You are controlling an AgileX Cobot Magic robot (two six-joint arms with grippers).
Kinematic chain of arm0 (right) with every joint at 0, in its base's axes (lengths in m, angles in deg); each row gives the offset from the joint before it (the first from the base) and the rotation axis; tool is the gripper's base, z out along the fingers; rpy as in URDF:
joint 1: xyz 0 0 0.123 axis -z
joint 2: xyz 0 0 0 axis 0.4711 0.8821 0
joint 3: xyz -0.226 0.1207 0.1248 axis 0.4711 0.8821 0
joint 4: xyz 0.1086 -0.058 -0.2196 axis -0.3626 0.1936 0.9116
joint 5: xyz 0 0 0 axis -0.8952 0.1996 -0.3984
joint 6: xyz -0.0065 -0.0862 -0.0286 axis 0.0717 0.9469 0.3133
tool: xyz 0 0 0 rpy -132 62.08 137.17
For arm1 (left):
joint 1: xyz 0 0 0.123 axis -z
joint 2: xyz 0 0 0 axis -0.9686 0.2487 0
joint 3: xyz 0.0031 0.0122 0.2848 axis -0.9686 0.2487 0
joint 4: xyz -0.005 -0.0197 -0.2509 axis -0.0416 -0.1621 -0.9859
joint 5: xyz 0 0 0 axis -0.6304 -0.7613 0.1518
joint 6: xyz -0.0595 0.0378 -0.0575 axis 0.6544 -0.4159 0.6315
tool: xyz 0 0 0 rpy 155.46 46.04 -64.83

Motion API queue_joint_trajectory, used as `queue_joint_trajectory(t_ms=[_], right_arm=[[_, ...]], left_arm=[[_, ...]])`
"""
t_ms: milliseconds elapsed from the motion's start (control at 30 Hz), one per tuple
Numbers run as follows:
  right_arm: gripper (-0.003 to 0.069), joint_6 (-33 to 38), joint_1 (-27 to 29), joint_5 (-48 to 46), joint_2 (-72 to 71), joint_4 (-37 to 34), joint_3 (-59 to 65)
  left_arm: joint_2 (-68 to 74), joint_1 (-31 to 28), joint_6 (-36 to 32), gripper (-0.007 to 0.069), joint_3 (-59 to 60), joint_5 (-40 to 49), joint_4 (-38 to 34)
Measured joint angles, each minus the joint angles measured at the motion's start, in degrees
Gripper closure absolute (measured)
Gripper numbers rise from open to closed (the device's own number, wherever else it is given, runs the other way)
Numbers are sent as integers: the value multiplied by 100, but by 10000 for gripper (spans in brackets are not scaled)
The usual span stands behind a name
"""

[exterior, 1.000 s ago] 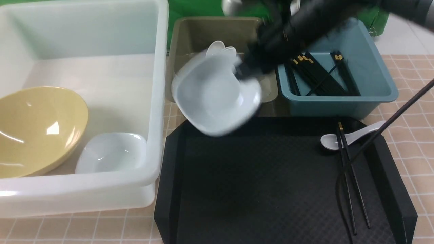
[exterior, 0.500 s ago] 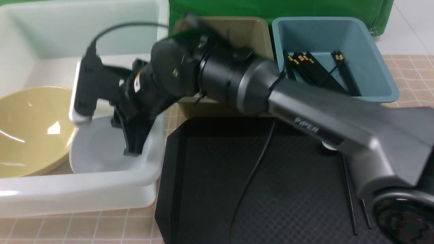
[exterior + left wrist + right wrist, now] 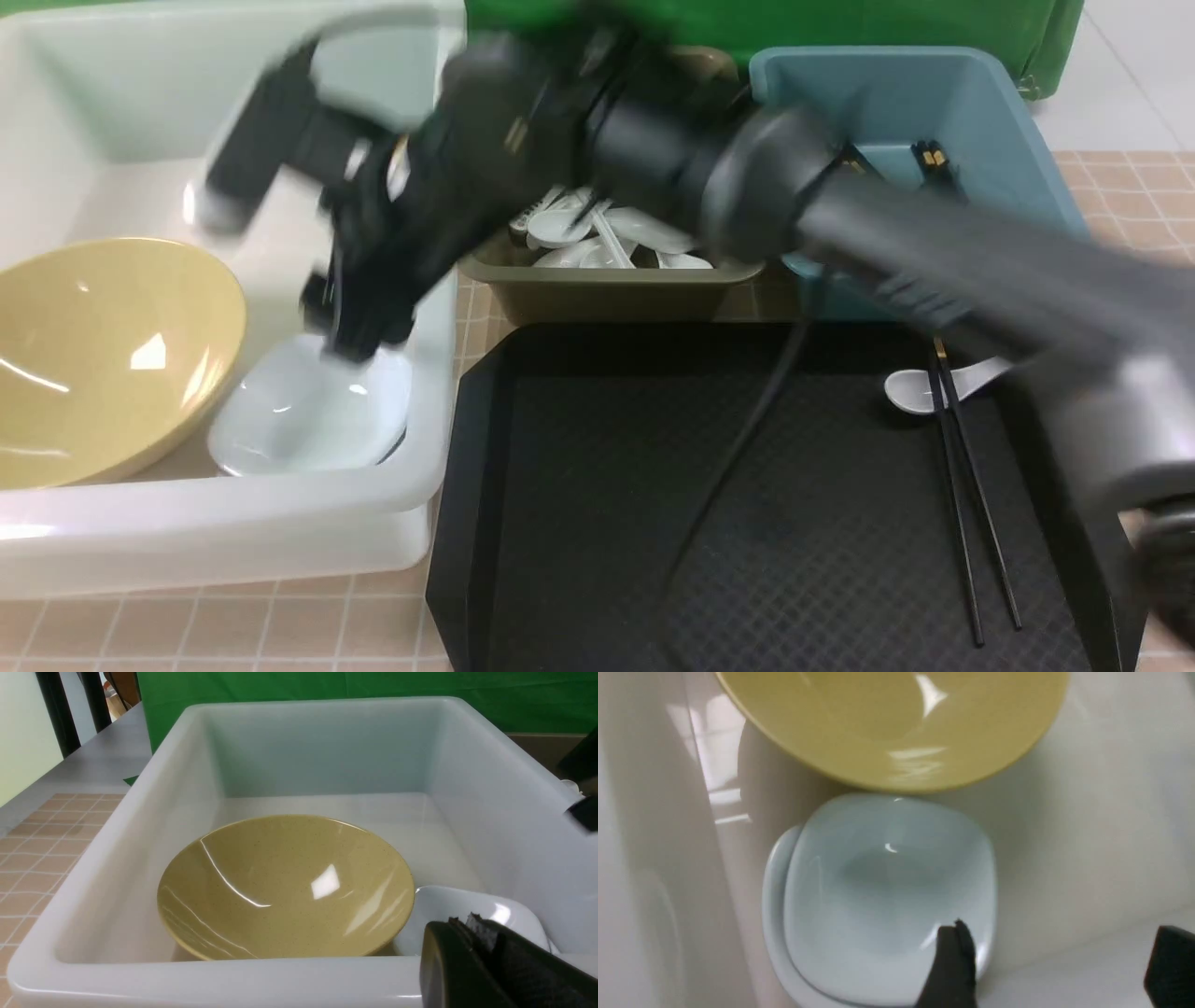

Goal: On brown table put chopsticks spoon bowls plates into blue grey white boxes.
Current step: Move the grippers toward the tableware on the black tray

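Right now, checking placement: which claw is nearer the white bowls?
Right. The right claw hovers over the stacked white bowls; the left claw is held back from the white box.

Bright, even light, seemingly from overhead; white glare spots glint on the yellow bowl point(image 3: 112, 373). Motion blur smears the right arm point(image 3: 653, 159).

Stacked bowls point(image 3: 308, 420) beside large bowl point(image 3: 103, 355) in left box point(image 3: 215, 523); spoon point(image 3: 910, 387) under chopsticks point(image 3: 971, 504) on tray point(image 3: 747, 523).

Your right arm point(image 3: 934, 261): blurred grey tapered link, black round wrist joints, black fingers point(image 3: 952, 966), thin black cable point(image 3: 735, 457) behind them.
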Motion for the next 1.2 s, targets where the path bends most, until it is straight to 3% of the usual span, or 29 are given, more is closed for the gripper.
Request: queue_joint_trajectory(t_ms=[167,333,500,633,767,1000,1200], right_arm=[[92,-696,414,-958,-1026,714,-37],[173,-1649,1477,-1934,-1401,1442,329],[293,-2258,2506,-1890,-1352,1559,1884],[343,-2824,2921,-1351,-1306,1565,3234],[323,-3108,3001,-762,-1300,1565,4107],[156,-3569,3125,-45,-1300,1504,4910],[125,-3562,3227,345,-1306,1200,5176]], left_arm=[[0,0,0,631,0,0,0],[0,0,0,631,0,-4,0],[0,0,0,631,0,-4,-6],[0,0,0,631,0,-4,-6],[0,0,0,631,0,-4,-6],[0,0,0,631,120,-138,13],[0,0,0,631,137,-185,52]])
